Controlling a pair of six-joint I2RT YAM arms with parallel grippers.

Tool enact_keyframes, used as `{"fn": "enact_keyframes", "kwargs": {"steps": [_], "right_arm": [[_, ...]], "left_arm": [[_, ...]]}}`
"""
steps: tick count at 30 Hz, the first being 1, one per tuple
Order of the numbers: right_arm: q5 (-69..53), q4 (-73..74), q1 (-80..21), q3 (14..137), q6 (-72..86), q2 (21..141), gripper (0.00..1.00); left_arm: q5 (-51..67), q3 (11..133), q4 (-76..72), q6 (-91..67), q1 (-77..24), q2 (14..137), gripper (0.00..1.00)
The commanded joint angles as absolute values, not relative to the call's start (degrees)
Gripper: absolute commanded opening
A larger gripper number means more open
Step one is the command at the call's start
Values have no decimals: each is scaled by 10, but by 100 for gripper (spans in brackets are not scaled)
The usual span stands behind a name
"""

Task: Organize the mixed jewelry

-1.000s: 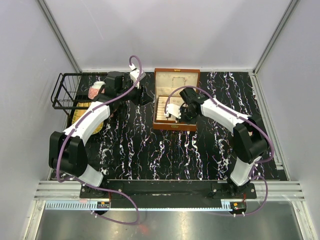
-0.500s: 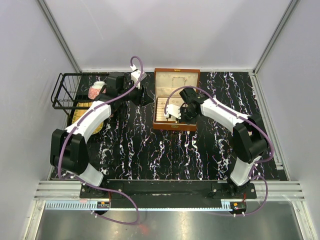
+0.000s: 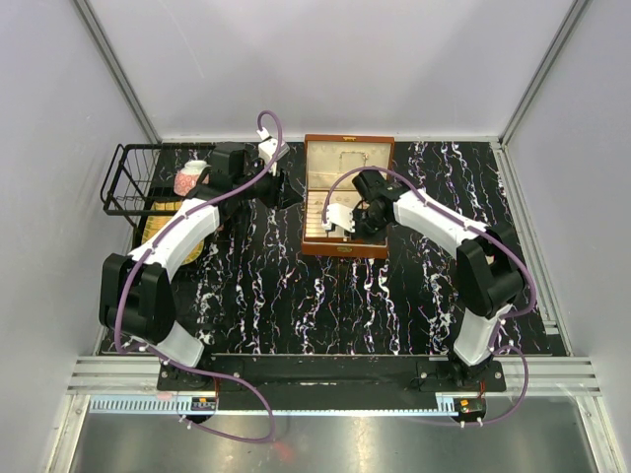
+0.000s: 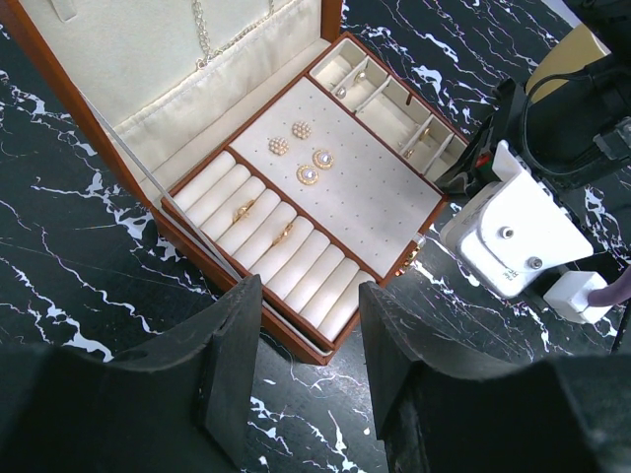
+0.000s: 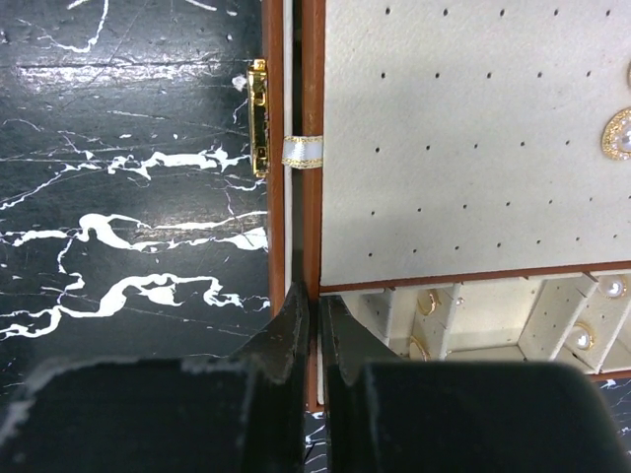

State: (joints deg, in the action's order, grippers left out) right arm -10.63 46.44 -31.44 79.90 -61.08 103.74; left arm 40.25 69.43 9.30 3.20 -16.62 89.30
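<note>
We see the brown wooden box [image 3: 344,250] standing open at the far middle of the black, white-veined marble table [image 3: 296,296], its lid raised. The jewelry sits inside: four round pearl-and-gold studs [image 4: 301,153] on the cream perforated pad, two gold rings [image 4: 244,210] tucked between the cream ring rolls, a fine chain [image 4: 202,34] hanging against the lid's lining, and small gold pieces [image 5: 427,303] in the narrow side compartments. Our left gripper [image 4: 311,305] hovers just beside the box's ring-roll end, its fingers spread partway with nothing between them. Our right gripper [image 5: 315,315] is at the box's front rim, near the gold clasp [image 5: 258,118] and the white ribbon tab [image 5: 302,151]. Its fingers are pressed together over the thin brown wall, and whether they nip it we cannot tell. A black wire basket [image 3: 128,182] stands at the table's far left
</note>
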Motion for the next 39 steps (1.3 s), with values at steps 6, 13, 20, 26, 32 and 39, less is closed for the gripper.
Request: {"fn": "enact_keyframes", "kwargs": {"steps": [6, 13, 20, 26, 32, 39], "right_arm": [[-141, 430, -312, 838, -624, 1043, 0], [-143, 428, -311, 830, -620, 1051, 0], [-147, 424, -312, 813, -613, 1036, 3], [-153, 425, -312, 805, -602, 1018, 7], [-155, 426, -312, 804, -596, 1013, 11], [-156, 426, -312, 813, -589, 1005, 12]], "left_arm": [[412, 715, 65, 42, -168, 893, 47], [414, 710, 68, 45, -167, 892, 47], [415, 708, 67, 47, -168, 893, 47], [417, 710, 66, 47, -168, 898, 47], [417, 708, 67, 45, -168, 898, 47], [415, 703, 66, 49, -168, 894, 47]]}}
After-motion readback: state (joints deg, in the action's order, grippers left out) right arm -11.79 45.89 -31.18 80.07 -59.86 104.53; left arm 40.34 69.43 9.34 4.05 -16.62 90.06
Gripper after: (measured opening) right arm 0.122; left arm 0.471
